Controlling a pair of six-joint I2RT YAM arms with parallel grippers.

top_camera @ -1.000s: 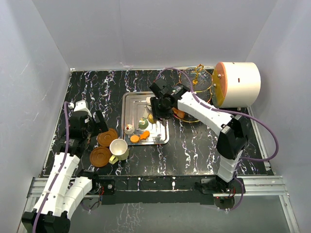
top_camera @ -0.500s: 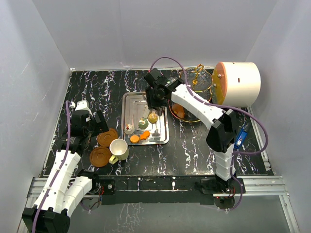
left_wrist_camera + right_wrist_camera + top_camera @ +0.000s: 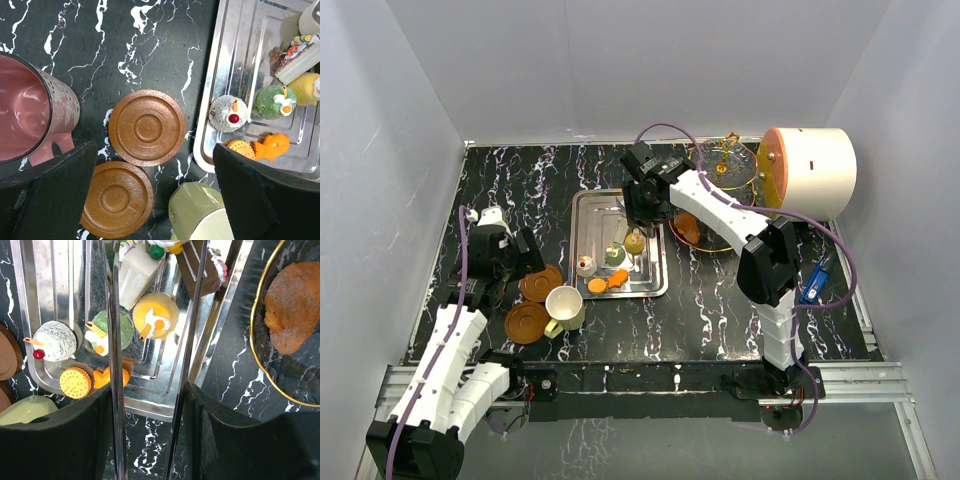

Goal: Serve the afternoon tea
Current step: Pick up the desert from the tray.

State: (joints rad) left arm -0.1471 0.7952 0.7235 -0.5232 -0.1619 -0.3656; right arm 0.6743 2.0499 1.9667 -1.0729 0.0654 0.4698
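My right gripper (image 3: 638,212) (image 3: 147,405) holds steel tongs (image 3: 112,340) whose two arms hang over the tray. Under them lie small cakes: yellow (image 3: 156,315), green (image 3: 107,330), white with a cherry (image 3: 55,340), an orange biscuit (image 3: 75,382), a white slice (image 3: 135,272) and a brown one (image 3: 202,265). An orange cake (image 3: 292,305) lies on the bottom plate of the gold-framed glass stand (image 3: 725,170). My left gripper (image 3: 505,255) (image 3: 152,170) is open above two brown saucers (image 3: 147,127) (image 3: 117,198). The pink cup (image 3: 30,115) stands left of it, and the cream cup (image 3: 200,215) lies by the saucers.
The steel tray (image 3: 585,215) sits mid-table on the black marbled top. The big white cylinder with an orange end (image 3: 810,175) lies at the back right beside the stand. White walls enclose three sides.
My right gripper has moved a little back with the tongs, over the tray. My left arm has barely moved.
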